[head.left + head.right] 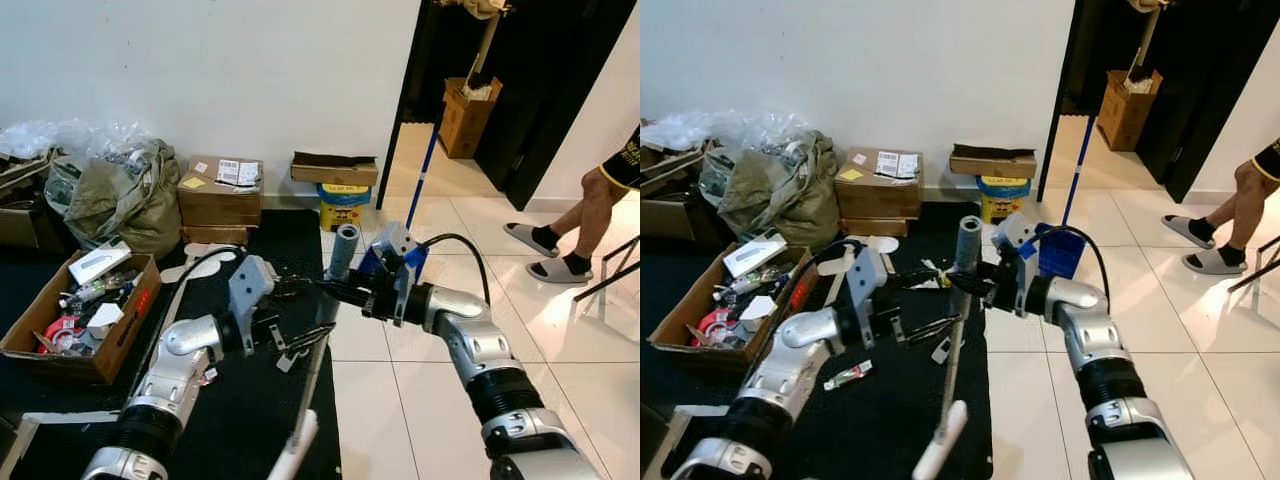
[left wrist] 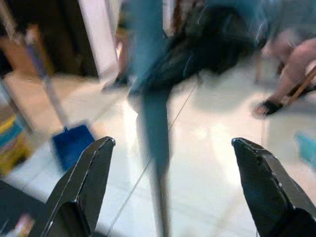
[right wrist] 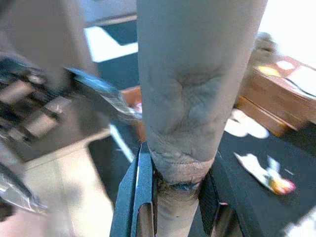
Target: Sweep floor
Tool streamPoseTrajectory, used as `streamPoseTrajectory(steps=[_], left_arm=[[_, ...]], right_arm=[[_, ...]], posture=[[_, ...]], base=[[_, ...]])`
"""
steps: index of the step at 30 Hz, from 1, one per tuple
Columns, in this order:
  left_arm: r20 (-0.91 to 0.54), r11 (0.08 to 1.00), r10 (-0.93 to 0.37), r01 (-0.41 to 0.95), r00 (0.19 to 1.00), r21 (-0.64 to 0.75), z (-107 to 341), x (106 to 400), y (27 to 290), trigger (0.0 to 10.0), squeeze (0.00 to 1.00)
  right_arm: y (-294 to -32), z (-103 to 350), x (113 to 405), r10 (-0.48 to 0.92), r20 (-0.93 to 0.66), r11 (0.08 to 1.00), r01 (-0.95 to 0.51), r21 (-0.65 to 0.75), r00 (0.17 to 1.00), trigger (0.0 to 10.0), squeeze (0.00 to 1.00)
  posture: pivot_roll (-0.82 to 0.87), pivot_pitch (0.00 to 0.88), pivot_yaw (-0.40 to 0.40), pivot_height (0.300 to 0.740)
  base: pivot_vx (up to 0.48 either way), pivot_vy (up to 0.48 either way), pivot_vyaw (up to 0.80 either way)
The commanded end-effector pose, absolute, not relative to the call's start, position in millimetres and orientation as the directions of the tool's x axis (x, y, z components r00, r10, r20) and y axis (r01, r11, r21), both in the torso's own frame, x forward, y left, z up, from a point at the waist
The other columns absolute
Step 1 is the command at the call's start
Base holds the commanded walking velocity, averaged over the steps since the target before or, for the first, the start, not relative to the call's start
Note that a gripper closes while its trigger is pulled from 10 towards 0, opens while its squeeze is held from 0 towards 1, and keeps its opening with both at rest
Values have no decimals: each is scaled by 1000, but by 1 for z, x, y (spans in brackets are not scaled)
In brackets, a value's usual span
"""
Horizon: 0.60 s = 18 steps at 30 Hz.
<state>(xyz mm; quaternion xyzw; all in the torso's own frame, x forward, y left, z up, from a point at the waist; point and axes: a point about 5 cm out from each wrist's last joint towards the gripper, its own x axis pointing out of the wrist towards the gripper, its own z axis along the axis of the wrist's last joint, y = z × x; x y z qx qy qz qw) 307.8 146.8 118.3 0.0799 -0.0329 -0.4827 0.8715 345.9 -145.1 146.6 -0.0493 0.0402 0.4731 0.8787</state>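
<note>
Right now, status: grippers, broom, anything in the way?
Right gripper shut on broom handle, on the grey grip. Left gripper open, beside the handle, not on it. Dustpan on tiles ahead; litter on black mat; person at right.

Tiled floor (image 1: 470,330) — black mat (image 1: 250,420), boxes (image 1: 220,190)

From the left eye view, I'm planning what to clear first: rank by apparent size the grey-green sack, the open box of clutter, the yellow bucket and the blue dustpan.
1. Grey-green sack, though the open box runs close.
2. Open box of clutter, nearer the camera, so unsure.
3. Yellow bucket.
4. Blue dustpan, partly hidden behind the right end effector, so unsure.
</note>
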Motion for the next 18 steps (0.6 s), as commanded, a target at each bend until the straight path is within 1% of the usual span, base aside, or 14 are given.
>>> streamPoseTrajectory(steps=[1,2,5,9,11,15,18], left_arm=[[-35,538,-836,831,547,139,113,305,156,10000,0],[-39,539,-836,831,548,137,112,304,157,10000,0],[-56,502,-859,858,510,108,100,296,144,10000,0],[-57,495,-863,863,502,99,97,294,137,10000,0],[-44,501,-862,861,506,82,94,295,127,10000,0],[-33,502,-863,862,505,67,92,295,120,10000,0],[-21,524,-850,850,526,61,92,297,118,10000,0]], right_arm=[[-146,158,348,829,-68,551,-831,-75,556,10000,0],[-145,158,347,833,-63,545,-835,-74,550,10000,0],[-131,163,341,882,-4,471,-881,-44,471,10000,0],[-126,165,340,896,11,445,-895,-35,445,10000,0],[-124,166,338,908,15,420,-907,-28,419,10000,0],[-123,166,337,912,14,410,-912,-25,410,10000,0],[-122,164,334,915,8,404,-914,-19,404,10000,0]], posture=[[-42,0,-50,740],[-42,0,-50,740],[-36,0,-53,740],[-34,0,-55,740],[-32,0,-57,740],[-34,0,-53,740],[-36,0,-50,740]], base=[[0,0,0],[0,0,0],[0,0,0],[0,0,0],[0,0,0],[0,0,0],[0,0,0]])
